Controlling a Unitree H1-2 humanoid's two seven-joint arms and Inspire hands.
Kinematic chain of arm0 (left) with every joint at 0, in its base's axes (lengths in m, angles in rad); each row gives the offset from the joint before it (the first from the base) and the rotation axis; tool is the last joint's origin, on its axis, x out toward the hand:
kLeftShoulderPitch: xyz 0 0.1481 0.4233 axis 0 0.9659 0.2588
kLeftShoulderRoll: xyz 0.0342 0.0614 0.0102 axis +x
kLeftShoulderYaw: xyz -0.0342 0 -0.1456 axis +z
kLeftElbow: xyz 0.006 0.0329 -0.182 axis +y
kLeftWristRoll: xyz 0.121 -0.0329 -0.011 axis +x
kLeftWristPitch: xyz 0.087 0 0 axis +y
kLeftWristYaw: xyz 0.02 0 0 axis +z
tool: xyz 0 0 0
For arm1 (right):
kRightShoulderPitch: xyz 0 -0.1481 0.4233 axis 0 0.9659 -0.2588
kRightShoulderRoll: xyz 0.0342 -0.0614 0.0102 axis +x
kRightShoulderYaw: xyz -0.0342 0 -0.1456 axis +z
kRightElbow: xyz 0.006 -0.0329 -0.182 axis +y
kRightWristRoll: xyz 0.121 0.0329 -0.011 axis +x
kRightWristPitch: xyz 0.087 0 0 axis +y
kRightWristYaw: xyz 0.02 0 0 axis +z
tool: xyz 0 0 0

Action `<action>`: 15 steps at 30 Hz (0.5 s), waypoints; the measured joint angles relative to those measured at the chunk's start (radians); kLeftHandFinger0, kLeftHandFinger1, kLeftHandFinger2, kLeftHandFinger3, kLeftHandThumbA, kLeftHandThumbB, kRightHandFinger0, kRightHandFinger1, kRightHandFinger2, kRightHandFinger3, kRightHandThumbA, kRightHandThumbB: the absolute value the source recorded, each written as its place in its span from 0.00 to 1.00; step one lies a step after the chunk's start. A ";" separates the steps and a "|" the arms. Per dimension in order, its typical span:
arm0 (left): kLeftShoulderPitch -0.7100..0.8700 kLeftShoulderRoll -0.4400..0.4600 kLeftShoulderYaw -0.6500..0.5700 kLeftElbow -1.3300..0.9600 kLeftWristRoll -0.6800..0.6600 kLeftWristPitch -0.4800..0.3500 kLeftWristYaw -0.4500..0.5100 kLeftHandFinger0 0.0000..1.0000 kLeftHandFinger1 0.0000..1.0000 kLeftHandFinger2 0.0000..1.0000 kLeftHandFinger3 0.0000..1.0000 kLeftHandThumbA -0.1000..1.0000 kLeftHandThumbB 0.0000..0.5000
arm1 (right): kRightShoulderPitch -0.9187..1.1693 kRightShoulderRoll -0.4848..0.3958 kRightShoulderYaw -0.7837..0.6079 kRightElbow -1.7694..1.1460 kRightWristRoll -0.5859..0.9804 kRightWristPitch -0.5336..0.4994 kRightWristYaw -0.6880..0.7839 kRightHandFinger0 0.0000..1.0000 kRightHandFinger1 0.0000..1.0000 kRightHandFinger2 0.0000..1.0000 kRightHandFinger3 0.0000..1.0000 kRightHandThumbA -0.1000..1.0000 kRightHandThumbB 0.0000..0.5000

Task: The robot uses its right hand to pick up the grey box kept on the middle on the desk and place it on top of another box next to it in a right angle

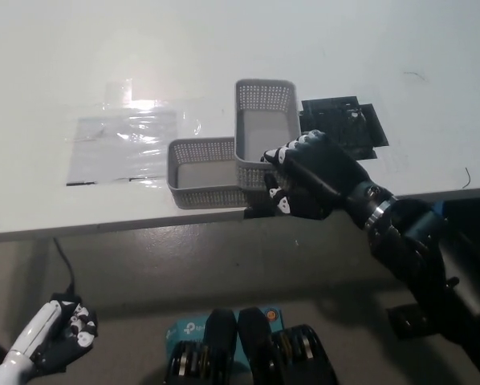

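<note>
While my white left hand (51,345) hangs low, well below the desk (63,64) edge, fingers loosely curled on nothing, I see the lower grey mesh box (193,173); the upper grey mesh box (266,128) lies crosswise on its right end, black right hand (308,176) gripping its near end.

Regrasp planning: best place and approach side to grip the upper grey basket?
Grip the upper grey basket by its right long wall near the front end, coming from the right as the right hand does. Its left front corner overlaps the lower basket.
</note>
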 measured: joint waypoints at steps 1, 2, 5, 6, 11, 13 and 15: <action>-0.002 0.001 0.000 0.000 0.000 0.000 0.000 0.00 0.00 0.15 0.32 1.00 1.00 | 0.000 0.000 0.003 0.001 -0.002 -0.002 -0.005 0.00 0.00 0.00 0.00 0.00 0.51; -0.003 0.001 0.000 0.000 0.000 0.000 0.000 0.00 0.00 0.14 0.31 1.00 1.00 | 0.000 0.001 0.005 0.002 -0.003 -0.003 -0.009 0.00 0.00 0.01 0.01 0.00 0.46; -0.007 0.001 0.000 0.000 0.000 0.000 -0.001 0.00 0.00 0.13 0.30 1.00 1.00 | 0.000 0.000 0.010 0.004 -0.005 -0.006 -0.016 0.00 0.00 0.03 0.40 0.00 0.40; -0.007 0.001 0.000 0.001 -0.001 0.000 -0.001 0.00 0.00 0.13 0.30 1.00 1.00 | 0.000 -0.001 0.012 0.003 -0.009 -0.006 -0.016 0.00 0.00 0.01 0.58 0.00 0.31; -0.008 0.001 0.000 0.002 0.000 -0.001 -0.001 0.00 0.00 0.15 0.31 1.00 1.00 | -0.001 -0.005 0.021 -0.010 -0.024 -0.006 -0.010 0.00 0.00 0.00 0.97 0.57 0.50; -0.007 0.001 0.000 0.003 0.000 -0.001 -0.001 0.00 0.00 0.14 0.30 1.00 1.00 | -0.001 -0.006 0.023 -0.027 -0.029 0.000 0.003 0.00 0.00 0.00 1.00 0.74 0.82; -0.007 0.001 0.000 0.004 0.000 -0.002 -0.001 0.00 0.00 0.14 0.30 1.00 1.00 | -0.001 -0.008 0.023 -0.053 -0.033 0.009 0.023 0.00 0.00 0.00 1.00 0.82 1.00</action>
